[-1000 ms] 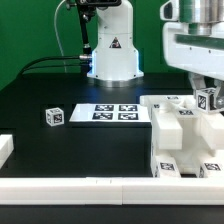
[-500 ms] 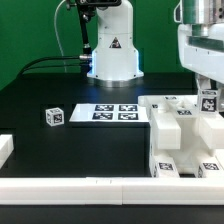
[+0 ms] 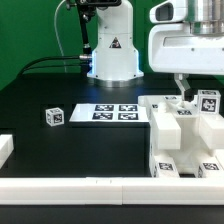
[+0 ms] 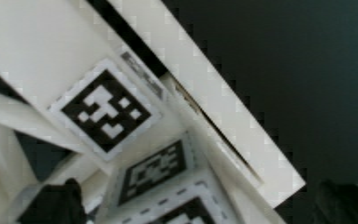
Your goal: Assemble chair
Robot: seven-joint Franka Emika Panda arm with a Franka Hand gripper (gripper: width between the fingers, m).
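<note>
Several white chair parts (image 3: 182, 135) with square tags stand packed together at the exterior view's right. A small tagged block (image 3: 207, 100) sits on top at the back. My gripper (image 3: 188, 93) hangs over these parts, its broad white body facing the camera and one finger reaching down just left of that block and the other out of view to its right. In the wrist view, white tagged chair parts (image 4: 105, 105) fill the picture very close up. One dark finger (image 4: 51, 203) shows at the edge and the other is lost against the dark table. The jaws are open and do not press on a part.
A loose small tagged white cube (image 3: 54, 116) lies on the black table at the left. The marker board (image 3: 115, 113) lies mid-table. A long white rail (image 3: 80, 188) runs along the front, with a white block (image 3: 5, 148) at the far left. The robot base (image 3: 112, 55) stands behind.
The gripper has turned about its vertical axis, so its wide face now shows. The tagged block under it has stayed in about the same place.
</note>
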